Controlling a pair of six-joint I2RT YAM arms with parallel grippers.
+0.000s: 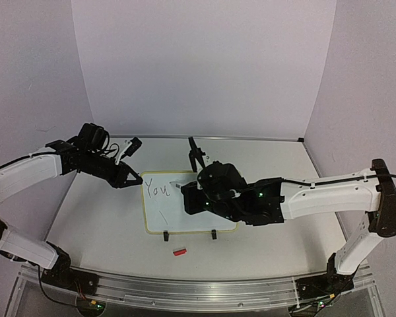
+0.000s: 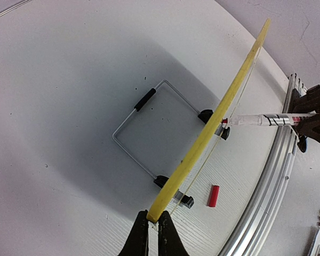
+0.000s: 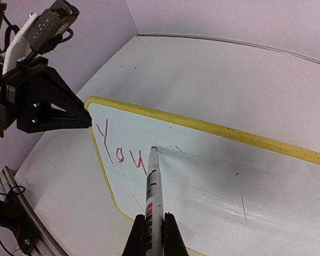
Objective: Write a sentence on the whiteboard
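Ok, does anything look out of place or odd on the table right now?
A small red cap lies loose on the table, just in front of the whiteboard; it is probably off the marker. A stray stroke also sits below the "You", apart from the writing.

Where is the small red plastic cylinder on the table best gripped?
Probably grip the small red plastic cylinder across its middle, coming from straight above: it lies flat on the white table, both long sides free, clear of the yellow-framed whiteboard.
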